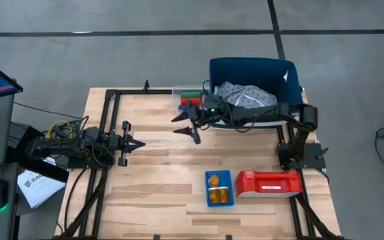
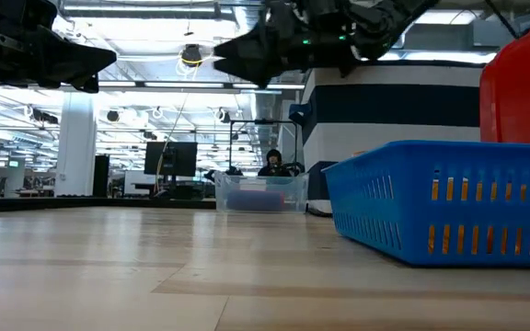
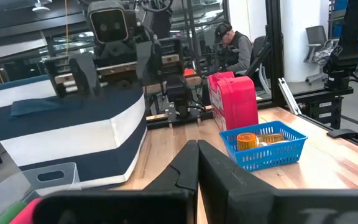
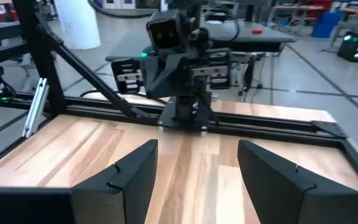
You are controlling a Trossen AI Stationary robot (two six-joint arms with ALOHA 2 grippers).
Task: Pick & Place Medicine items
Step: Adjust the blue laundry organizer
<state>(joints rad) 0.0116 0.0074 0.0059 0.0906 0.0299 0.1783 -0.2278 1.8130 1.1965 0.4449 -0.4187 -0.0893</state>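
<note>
Orange pill bottles (image 1: 219,195) lie in a blue basket (image 1: 218,176) beside a red box (image 1: 269,183) on the desk (image 1: 159,180).

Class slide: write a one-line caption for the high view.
Open right gripper hovers near the clear bin; shut left gripper waits; pill bottles fill blue basket.

The table (image 1: 165,173) is being seen as pale wood planks, smooth with a light sheen. The basket (image 1: 218,177) is being shown as glossy blue plastic with slotted walls, and the bottles (image 1: 219,195) inside as translucent orange plastic. The red case (image 1: 269,183) is looking like glossy moulded plastic. A clear plastic bin (image 1: 182,95) is being seen beside a navy tote (image 1: 249,69) of matt fabric, in which crumpled patterned cloth (image 1: 245,95) is lying. The frame (image 1: 109,127) is appearing as matt black metal.
</note>
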